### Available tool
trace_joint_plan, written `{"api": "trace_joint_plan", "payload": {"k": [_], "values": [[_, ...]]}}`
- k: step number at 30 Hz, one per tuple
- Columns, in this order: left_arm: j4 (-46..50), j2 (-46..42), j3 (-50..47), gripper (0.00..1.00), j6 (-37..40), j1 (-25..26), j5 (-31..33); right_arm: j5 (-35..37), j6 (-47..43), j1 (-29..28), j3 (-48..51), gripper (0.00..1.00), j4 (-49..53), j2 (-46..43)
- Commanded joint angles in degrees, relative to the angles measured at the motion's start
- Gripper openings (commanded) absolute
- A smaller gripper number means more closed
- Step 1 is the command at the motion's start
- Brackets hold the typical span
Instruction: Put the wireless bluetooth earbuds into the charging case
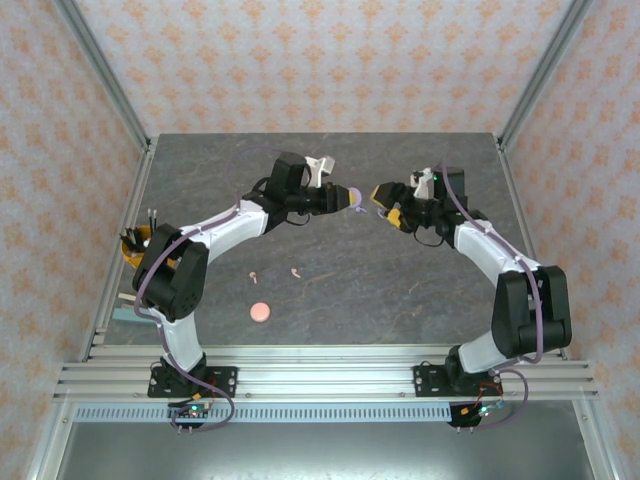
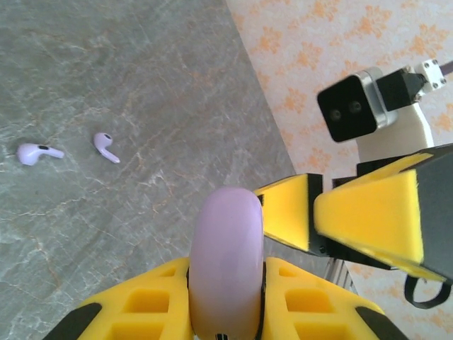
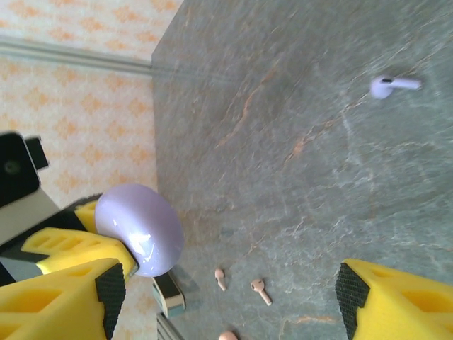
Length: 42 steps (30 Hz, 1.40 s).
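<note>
My left gripper (image 1: 343, 198) (image 2: 226, 268) is shut on a pale purple round charging case (image 1: 351, 197) (image 2: 228, 234) (image 3: 138, 227), holding it closed and edge-up above the table's middle. My right gripper (image 1: 381, 194) (image 3: 230, 285) stands open just right of the case, with its yellow fingers (image 2: 368, 212) close beside it and nothing between them. Two purple earbuds (image 2: 35, 151) (image 2: 106, 146) lie on the table beyond the case, and one of them shows in the right wrist view (image 3: 393, 85). Two pink earbuds (image 1: 255, 273) (image 1: 296, 271) (image 3: 220, 278) (image 3: 260, 290) lie nearer the left arm.
A round pink case (image 1: 261, 312) (image 3: 228, 336) lies closed on the grey stone table (image 1: 420, 290) in front of the pink earbuds. A small teal block (image 1: 130, 313) (image 3: 168, 294) sits at the table's left edge. A tool holder (image 1: 135, 240) stands by the left frame post.
</note>
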<state>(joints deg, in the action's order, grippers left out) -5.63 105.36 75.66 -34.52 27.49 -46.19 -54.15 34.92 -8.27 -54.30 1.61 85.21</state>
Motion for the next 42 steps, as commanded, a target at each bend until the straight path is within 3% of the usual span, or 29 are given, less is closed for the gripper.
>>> {"api": "trace_joint_plan", "payload": {"k": [1,14,24,29,42], "values": [[2.2,0.5,2.2,0.08,1.6,-0.1,-3.0,-2.2,-3.3,-1.2,-2.1,0.79,-1.3,-0.4],[4.0,0.2,3.3,0.08,2.4,-0.1,-2.7,-0.9,-4.0,-3.9,-4.1,0.76,-0.3,3.0],[4.4,-1.6,4.3,0.07,2.6,-0.1,-4.7,5.9,-2.4,-1.7,-2.9,0.72,-1.0,8.7],[5.5,-2.6,4.1,0.07,3.4,-0.1,-4.2,2.9,1.4,0.1,-1.5,0.70,-5.7,10.1],[5.5,0.1,7.1,0.07,3.2,-0.1,-8.6,-6.6,-6.5,1.6,1.8,0.67,-1.0,-0.7]]}}
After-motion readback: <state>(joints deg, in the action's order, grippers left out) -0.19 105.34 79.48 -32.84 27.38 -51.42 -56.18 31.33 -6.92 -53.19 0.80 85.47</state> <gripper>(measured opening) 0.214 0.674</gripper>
